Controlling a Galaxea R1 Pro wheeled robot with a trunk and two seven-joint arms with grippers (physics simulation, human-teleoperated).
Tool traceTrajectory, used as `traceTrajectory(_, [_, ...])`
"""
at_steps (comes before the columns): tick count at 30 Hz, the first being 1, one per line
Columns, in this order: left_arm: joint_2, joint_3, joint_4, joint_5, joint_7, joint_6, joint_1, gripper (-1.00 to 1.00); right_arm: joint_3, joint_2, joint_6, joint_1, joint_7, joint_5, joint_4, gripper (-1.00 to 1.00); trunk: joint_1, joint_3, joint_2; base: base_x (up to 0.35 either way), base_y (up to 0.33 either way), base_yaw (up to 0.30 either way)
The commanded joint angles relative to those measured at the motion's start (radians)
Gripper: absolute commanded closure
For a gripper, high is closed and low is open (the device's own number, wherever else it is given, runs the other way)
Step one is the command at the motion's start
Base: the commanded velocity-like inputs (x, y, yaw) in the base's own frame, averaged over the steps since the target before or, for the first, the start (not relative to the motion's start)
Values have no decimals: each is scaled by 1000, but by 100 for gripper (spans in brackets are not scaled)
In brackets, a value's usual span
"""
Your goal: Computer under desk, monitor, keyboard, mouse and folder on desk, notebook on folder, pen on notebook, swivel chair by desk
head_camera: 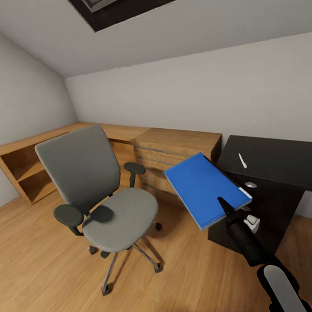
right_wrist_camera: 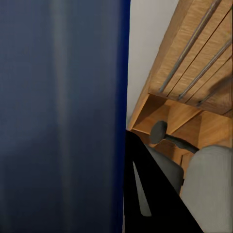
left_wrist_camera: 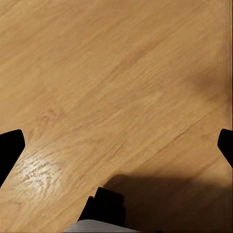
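From the head camera I have the blue folder [head_camera: 206, 189] lifted off the floor, held at its near edge by my right end effector [head_camera: 226, 207], which is clamped on it. The folder tilts upward away from me and hangs between the swivel chair [head_camera: 99, 192] and the black surface [head_camera: 278, 160], overlapping the near corner of that surface in my view. The chair stands on the wooden floor [head_camera: 38, 268] just beside the folder, its grey seat bare, its back toward the low wooden shelving [head_camera: 30, 166] along the wall. A wooden drawer unit [head_camera: 174, 149] sits touching the black surface on the chair's side.

On the black surface I see a thin white object, probably the pen [head_camera: 242, 160], lying well back from the folder's edge. A pale oval mark sits near the surface's front edge; I cannot tell what it is.

Through the right wrist camera, the folder [right_wrist_camera: 60, 116] is a broad dark blue sheet, with one dark finger [right_wrist_camera: 150, 194] against it, and the chair's armrest [right_wrist_camera: 159, 132] and the drawer unit [right_wrist_camera: 194, 63] beyond.

The left wrist camera looks straight at the floor [left_wrist_camera: 116, 82]; the left end effector [left_wrist_camera: 116, 145] is spread wide, its dark fingertips [left_wrist_camera: 9, 145] at opposite edges, holding nothing.
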Motion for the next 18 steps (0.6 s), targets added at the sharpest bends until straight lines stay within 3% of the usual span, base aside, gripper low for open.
traceTrajectory(1, [-1, -5, 0, 8, 9, 4, 1, -100, -3, 1, 9, -1, -5, -10, -1, 100, -4, 2, 7, 0, 0, -294])
traceTrajectory(4, [-21, -6, 19, 8, 9, 0, 1, -100, -16, 0, 9, -1, -73, -11, -1, 100, -15, 11, 28, 0, 0, -294])
traceTrajectory(10, [-35, -5, 45, 7, 8, -71, 1, -100, -44, -1, 10, -2, -109, -11, -2, 100, -38, 28, 70, 0, 0, -294])
traceTrajectory(11, [-35, -6, 53, -3, 7, -88, 1, -100, -84, -1, 11, -1, -129, -14, -2, 100, -42, 30, 77, 0, 0, -279])
traceTrajectory(13, [-36, -5, 58, -29, 8, -93, 1, -100, -115, -2, 14, -1, -157, -16, -2, 100, -50, 35, 91, 0, 0, -259])
traceTrajectory(18, [-38, -4, 68, -80, 9, -97, 1, -100, -137, -16, 16, -1, -191, -20, -2, 100, -69, 46, 126, 0, 0, -155])
